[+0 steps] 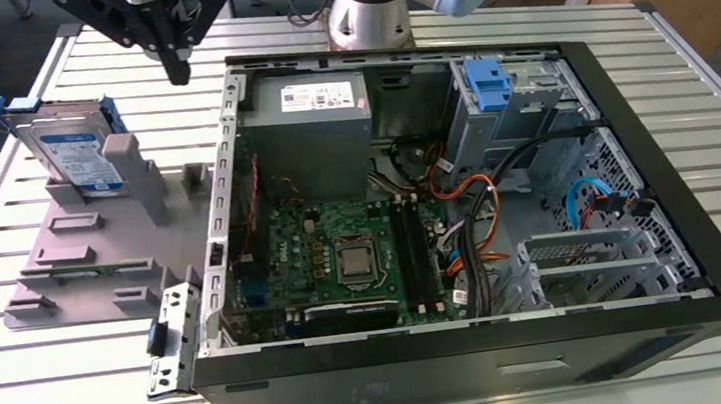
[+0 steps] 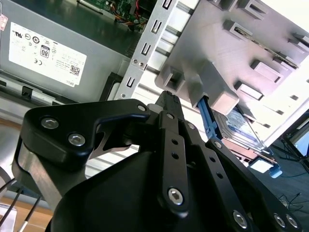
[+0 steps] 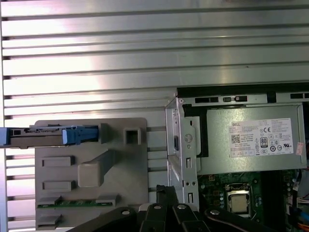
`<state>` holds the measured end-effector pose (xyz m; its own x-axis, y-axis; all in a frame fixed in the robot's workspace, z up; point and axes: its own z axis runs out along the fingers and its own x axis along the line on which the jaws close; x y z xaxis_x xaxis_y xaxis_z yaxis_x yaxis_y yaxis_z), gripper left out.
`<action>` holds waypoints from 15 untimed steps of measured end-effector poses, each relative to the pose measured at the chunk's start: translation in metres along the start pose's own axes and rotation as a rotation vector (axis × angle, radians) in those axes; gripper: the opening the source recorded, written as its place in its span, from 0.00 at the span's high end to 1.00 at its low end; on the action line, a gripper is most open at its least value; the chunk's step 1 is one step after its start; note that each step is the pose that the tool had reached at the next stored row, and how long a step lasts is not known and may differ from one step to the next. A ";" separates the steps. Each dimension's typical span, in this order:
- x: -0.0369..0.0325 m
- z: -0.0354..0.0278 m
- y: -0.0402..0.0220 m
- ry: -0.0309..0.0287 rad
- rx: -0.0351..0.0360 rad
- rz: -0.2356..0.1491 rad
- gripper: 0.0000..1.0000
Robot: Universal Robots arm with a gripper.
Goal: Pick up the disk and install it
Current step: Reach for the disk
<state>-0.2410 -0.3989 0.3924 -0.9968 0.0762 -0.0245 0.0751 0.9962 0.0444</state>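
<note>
Hovering with the black, angular gripper (image 1: 178, 72) over the ribbed, shiny metal table (image 1: 72, 393), tips pinched together and gripping nothing. Finding the disk (image 1: 71, 152), flat silver metal with a white-and-blue label and blue plastic rails, standing on edge in the matte grey plastic holder (image 1: 99, 265) at the exterior view's left, apart from the tips. Noting bare slats lying open, in the first wrist view, between the holder's edge and the perforated sheet-metal rim of the open black computer case (image 1: 486, 375).

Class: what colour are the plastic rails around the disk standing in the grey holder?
Blue. The rails on the disk show best in the first wrist view.
</note>
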 end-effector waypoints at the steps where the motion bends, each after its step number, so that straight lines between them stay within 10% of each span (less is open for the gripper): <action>1: 0.0002 0.0000 0.0000 0.0000 0.0000 0.000 0.89; 15: 0.0052 -0.0001 -0.0004 0.0000 0.0000 0.000 0.89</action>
<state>-0.2463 -0.3989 0.3923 -0.9968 0.0762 -0.0244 0.0751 0.9962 0.0443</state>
